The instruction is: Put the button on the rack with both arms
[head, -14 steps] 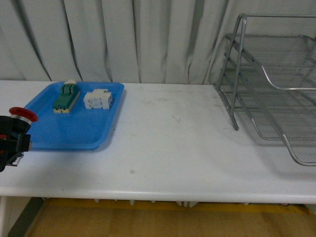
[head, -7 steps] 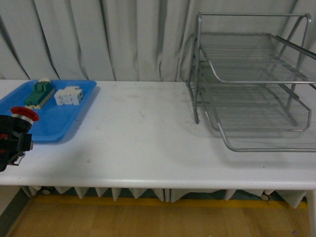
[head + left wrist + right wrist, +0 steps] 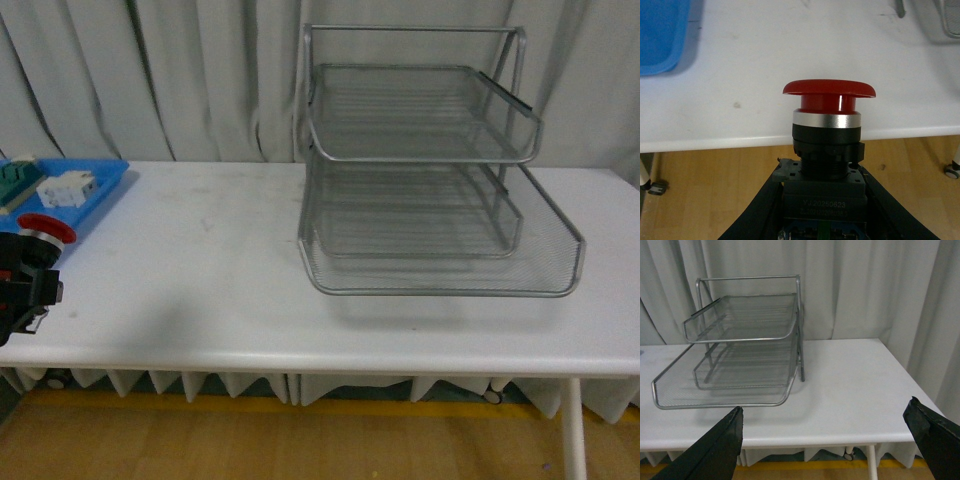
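Observation:
My left gripper (image 3: 18,300) is shut on the button (image 3: 35,250), red cap up, at the far left of the front view, just off the white table's front edge. In the left wrist view the button (image 3: 827,130) stands upright between the black fingers (image 3: 760,210), over the table edge and wooden floor. The silver wire rack (image 3: 420,190) stands on the table, centre right, its bottom tray pulled forward. It also shows in the right wrist view (image 3: 740,345). My right gripper (image 3: 832,440) is open and empty, off the table's right front, facing the rack; it is out of the front view.
A blue plastic tray (image 3: 95,195) at the back left holds a white terminal block (image 3: 68,187) and a green and cream switch (image 3: 20,180). The white table (image 3: 200,270) backs onto grey curtains. Wooden floor lies below the front edge.
The front view has swung right: the rack moved from the right edge to centre right and the blue tray slid to the far left. My left gripper holds the button in the same spot.

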You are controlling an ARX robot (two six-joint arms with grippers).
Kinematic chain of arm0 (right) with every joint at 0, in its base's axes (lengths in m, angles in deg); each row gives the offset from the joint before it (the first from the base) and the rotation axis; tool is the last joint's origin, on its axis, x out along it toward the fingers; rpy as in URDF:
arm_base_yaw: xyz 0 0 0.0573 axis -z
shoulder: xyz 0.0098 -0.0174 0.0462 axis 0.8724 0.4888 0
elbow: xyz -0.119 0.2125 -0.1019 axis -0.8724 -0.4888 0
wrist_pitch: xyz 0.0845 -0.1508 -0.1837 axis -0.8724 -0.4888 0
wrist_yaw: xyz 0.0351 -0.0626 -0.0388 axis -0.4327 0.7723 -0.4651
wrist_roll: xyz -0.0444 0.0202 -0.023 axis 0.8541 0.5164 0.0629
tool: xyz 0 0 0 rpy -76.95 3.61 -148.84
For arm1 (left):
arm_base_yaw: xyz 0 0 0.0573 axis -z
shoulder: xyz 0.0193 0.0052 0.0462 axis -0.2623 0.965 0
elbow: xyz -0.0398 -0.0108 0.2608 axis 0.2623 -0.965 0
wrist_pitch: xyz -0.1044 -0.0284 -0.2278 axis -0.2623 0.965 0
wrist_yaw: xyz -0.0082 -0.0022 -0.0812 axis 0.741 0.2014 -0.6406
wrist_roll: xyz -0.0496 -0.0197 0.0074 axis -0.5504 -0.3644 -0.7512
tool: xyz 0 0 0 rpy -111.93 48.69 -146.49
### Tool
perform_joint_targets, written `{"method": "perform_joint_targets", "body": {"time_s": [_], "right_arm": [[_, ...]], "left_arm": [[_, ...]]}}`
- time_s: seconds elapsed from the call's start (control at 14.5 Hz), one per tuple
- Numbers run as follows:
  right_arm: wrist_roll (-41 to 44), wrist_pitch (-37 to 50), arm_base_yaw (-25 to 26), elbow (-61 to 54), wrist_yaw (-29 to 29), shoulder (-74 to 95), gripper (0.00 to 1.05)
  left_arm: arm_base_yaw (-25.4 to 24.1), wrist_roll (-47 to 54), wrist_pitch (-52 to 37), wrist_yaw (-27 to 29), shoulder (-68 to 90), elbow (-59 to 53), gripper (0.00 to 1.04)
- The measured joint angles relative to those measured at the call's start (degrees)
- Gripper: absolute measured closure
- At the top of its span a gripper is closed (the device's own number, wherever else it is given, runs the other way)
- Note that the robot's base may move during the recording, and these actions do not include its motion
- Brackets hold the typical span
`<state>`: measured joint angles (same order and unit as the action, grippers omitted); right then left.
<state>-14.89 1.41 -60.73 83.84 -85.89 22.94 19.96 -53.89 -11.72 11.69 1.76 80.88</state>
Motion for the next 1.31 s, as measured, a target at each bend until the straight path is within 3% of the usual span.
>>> {"method": "perform_joint_targets", "body": {"time_s": [0.28,0.48,0.76,0.97,1.04,1.31], "right_arm": [[0.0,0.0,0.0,0.0,0.1,0.0,0.06],[0.0,0.1,0.0,0.0,0.2,0.0,0.06],[0.0,0.1,0.0,0.0,0.2,0.0,0.06],[0.0,0.2,0.0,0.0,0.2,0.0,0.06],[0.0,0.2,0.0,0.0,0.2,0.0,0.06],[0.0,0.1,0.0,0.0,0.2,0.0,0.06]], "left_arm": [[1.2,-0.1,-0.5,0.2,0.5,0.0,0.69],[4.9,-0.7,2.0,1.1,1.1,3.5,0.69],[16.1,3.0,10.1,4.8,15.0,26.5,0.69],[20.7,6.0,16.2,5.2,26.5,41.2,0.69],[22.9,7.4,21.3,5.6,34.0,51.6,0.69],[23.4,7.9,28.5,6.8,43.3,63.3,0.69]]}}
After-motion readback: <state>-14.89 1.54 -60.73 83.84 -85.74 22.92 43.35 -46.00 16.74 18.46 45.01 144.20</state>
